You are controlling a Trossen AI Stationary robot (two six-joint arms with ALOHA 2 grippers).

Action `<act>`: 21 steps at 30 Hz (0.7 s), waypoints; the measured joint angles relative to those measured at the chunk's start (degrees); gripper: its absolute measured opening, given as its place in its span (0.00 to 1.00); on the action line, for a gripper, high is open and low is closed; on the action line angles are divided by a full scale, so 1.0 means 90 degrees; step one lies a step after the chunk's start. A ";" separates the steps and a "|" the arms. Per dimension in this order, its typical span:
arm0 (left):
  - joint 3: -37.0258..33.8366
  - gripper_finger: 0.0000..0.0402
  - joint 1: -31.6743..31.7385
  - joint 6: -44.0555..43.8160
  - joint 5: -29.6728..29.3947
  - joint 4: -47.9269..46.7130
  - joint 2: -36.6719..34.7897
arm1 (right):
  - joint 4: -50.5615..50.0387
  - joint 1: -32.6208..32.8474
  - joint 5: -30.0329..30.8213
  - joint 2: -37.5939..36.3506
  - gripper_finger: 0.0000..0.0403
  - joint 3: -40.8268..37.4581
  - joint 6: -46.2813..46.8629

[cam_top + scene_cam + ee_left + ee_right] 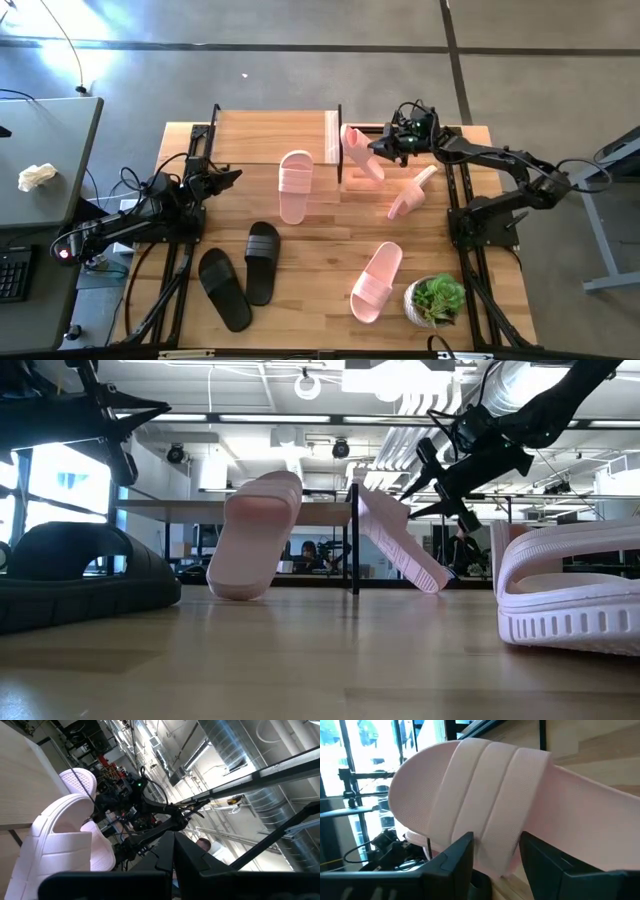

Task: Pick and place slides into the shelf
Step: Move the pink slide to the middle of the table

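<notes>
closest to the low camera, a pale pink slide (pixel 570 595) lies flat on the wooden table (pixel 320 290), with a black slide (pixel 75 570) at the opposite edge. farther back, the right gripper (pixel 385 148) reaches for the strap of a pink slide (pixel 360 155), tilted on edge against the black leg of the shelf (pixel 270 130) at the far side of the table. the left gripper (pixel 228 178) waits above the table's left edge, fingers pressed together and holding nothing.

judging from this, the tilted slide could catch on the shelf leg or slip from the strap grip, since it leans at a steep angle against the post.

count: four pink slides, one tilted against the shelf leg, one leaning near the shelf middle (pixel 295 185), one tipped on the right (pixel 412 192), one near the potted plant (pixel 437 298); two black slides (pixel 240 272) side by side; one shelf.
</notes>
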 joint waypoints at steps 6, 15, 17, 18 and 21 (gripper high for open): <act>0.0000 0.00 0.0000 -0.0002 0.0000 0.0000 0.0000 | 0.0042 0.0002 0.0000 0.0000 0.37 -0.0002 0.0007; 0.0001 0.00 0.0001 -0.0004 0.0000 0.0002 0.0000 | 0.0096 0.0044 -0.0022 0.0000 0.35 -0.0005 -0.0057; 0.0000 0.00 0.0002 -0.0004 0.0000 0.0002 0.0000 | 0.0118 0.0072 -0.0017 0.0000 0.31 -0.0005 -0.0122; 0.0000 0.00 0.0002 -0.0004 0.0000 0.0001 0.0000 | 0.0118 0.0075 -0.0021 0.0000 0.29 -0.0005 -0.0160; 0.0002 0.00 0.0000 -0.0007 0.0000 0.0002 0.0000 | 0.0143 0.0101 -0.0015 0.0000 0.22 -0.0005 -0.0254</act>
